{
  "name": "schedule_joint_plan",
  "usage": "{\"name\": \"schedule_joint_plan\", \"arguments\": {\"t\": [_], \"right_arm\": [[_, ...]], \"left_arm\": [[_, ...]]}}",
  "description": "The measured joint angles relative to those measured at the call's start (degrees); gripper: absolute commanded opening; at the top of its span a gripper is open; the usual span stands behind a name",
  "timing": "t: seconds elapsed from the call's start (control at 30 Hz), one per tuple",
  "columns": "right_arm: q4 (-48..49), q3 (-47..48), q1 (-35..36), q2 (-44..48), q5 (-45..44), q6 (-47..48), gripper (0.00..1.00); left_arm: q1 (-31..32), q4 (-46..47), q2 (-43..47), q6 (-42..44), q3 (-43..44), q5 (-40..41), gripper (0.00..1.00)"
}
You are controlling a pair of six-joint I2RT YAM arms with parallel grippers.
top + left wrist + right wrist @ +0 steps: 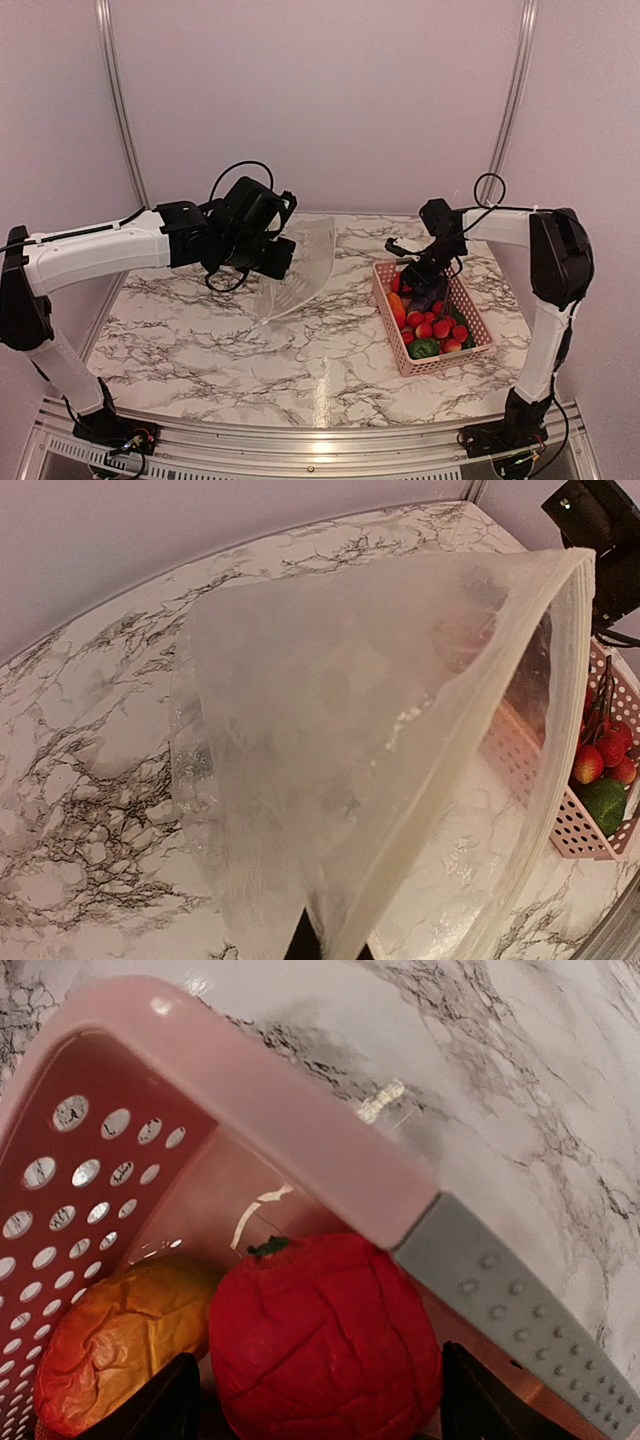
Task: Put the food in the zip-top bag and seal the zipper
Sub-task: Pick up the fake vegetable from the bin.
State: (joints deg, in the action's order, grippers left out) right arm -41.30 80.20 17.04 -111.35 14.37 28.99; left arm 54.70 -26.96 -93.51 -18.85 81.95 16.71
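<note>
I see the red fruit (325,1345) lying on the floor of the pink basket (290,1130), in its corner, stem side up. An orange piece of food (120,1345) touches it on one side. The right gripper (320,1415) is down in the basket directly over the fruit. Its dark fingers (150,1410) are spread wide, one on either side, and the fruit fills the gap between them. I cannot tell whether they press on it. A grey studded strip (510,1310) crosses the basket's rim on that side.

From above, the rest of the food sits nearer me in the same basket: the eggplant (428,297) just under the gripper, the carrot (397,308) along the left wall, the berries (437,325) in the middle and the green pepper (424,348) at the near end.

The bag (305,265) is well apart from the basket, to its left. It is lifted, with its lower corner hanging close to the marble table (200,340). The left gripper (280,258) is clamped tight on the bag's edge. In its wrist view the zipper (568,670) runs along the mouth on the side toward the basket, and the mouth gapes there
</note>
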Motion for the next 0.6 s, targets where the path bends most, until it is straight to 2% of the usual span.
{"name": "schedule_joint_plan", "arguments": {"t": [0.17, 0.37, 0.6], "right_arm": [[1.40, -0.63, 0.00, 0.00, -0.42, -0.02, 0.52], [-0.48, -0.63, 0.00, 2.69, -0.79, -0.09, 0.46], [-6.69, 0.70, -0.20, 14.53, 2.84, 0.96, 0.44]], "left_arm": [[-0.07, 1.88, 0.20, 0.55, -0.11, 0.00, 0.00], [-2.12, 5.07, -1.53, -0.39, -0.17, -0.28, 0.00], [-4.13, 3.21, -5.27, -6.54, 4.26, -2.93, 0.00]]}}
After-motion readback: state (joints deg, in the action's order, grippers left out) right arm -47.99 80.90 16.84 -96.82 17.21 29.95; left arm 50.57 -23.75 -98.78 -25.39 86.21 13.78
